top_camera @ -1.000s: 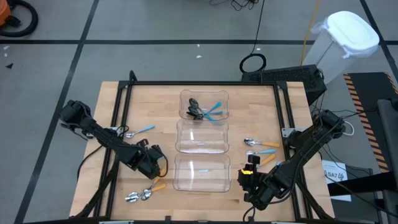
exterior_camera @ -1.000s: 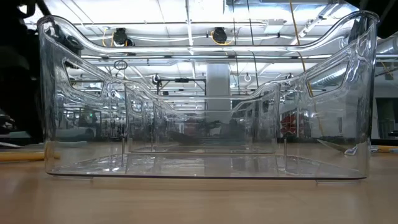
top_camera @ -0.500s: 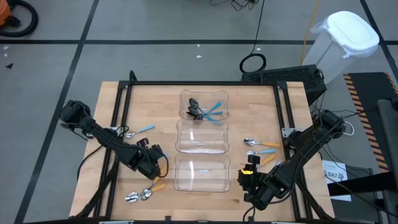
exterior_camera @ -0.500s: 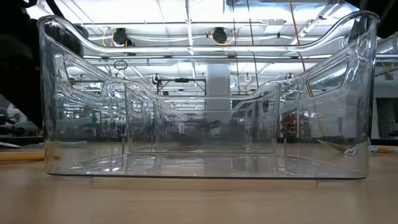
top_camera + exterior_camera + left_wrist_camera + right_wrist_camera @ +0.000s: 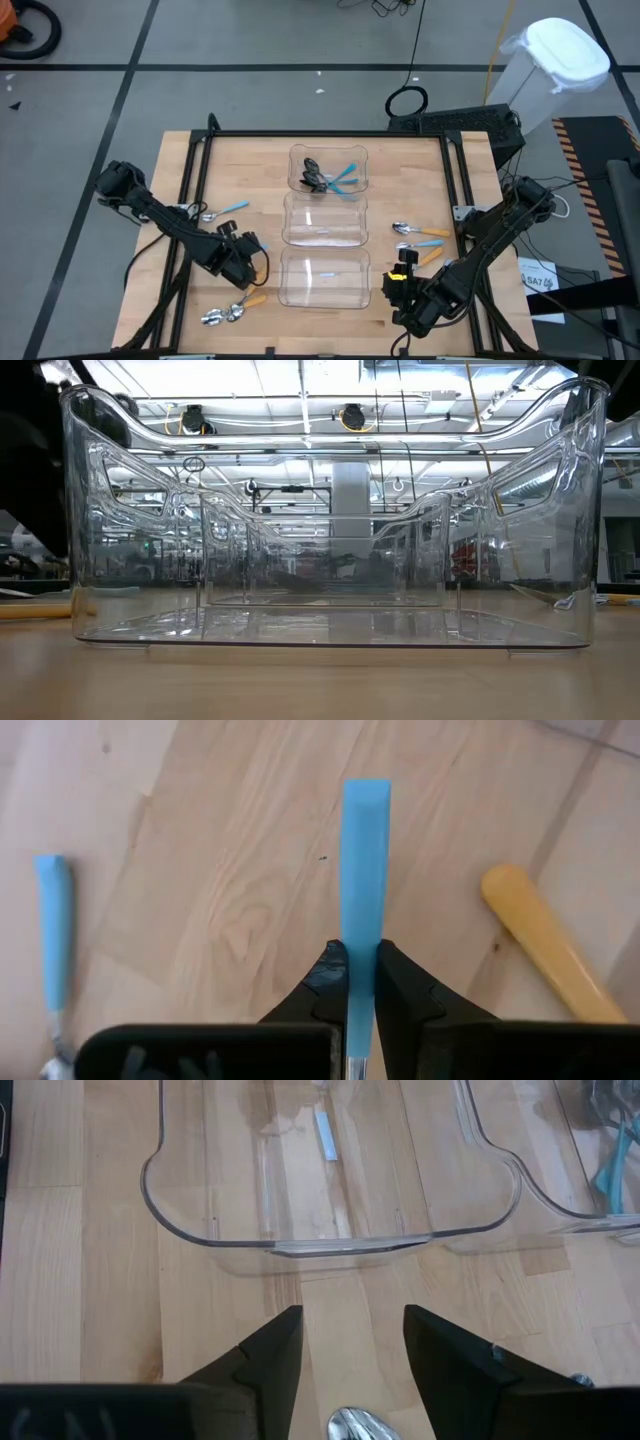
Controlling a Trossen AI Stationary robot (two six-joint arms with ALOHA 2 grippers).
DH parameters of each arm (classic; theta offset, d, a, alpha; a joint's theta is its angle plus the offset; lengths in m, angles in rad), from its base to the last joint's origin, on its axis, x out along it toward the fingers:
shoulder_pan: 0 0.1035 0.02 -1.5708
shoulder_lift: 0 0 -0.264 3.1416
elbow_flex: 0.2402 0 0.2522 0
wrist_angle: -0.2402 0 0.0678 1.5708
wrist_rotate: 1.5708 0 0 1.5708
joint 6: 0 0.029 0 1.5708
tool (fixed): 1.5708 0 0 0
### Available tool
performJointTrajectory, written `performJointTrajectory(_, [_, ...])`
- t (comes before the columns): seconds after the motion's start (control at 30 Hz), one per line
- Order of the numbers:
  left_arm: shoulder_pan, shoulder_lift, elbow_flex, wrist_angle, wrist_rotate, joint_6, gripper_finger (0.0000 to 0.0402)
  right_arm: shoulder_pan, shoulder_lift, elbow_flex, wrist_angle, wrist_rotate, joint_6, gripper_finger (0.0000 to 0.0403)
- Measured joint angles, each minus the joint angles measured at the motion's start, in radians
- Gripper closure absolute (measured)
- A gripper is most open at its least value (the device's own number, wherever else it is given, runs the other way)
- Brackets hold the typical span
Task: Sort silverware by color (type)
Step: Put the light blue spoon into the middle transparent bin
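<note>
Left wrist view: left gripper (image 5: 360,970), just beside the nearest clear plastic bin (image 5: 325,280), pinches a light-blue-handled spoon (image 5: 365,870) clear of the bench; carry to its bin apparently next; right gripper (image 5: 345,1345) spread, waiting.

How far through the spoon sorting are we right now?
Early. Done: only the far bin holds spoons, a few dark-bowled ones with blue handles; the middle bin and near bin hold none. In hand: the left gripper is shut on a blue-handled spoon. Left: the spoons on the right, those by the front-left edge, and one at the left. The right gripper waits open.
</note>
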Motion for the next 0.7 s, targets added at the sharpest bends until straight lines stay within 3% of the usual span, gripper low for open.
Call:
performJointTrajectory(0.33, [-0.050,-0.001,0.284,-0.235,-0.200,0.107,0.0378,0.000,0.000,0.000,0.000,-0.003,-0.003,0.0232])
performJointTrajectory(0.7, [0.044,-0.002,0.524,-0.347,-0.216,0.488,0.0379,-0.005,0.000,0.000,-0.004,0.021,-0.092,0.0232])
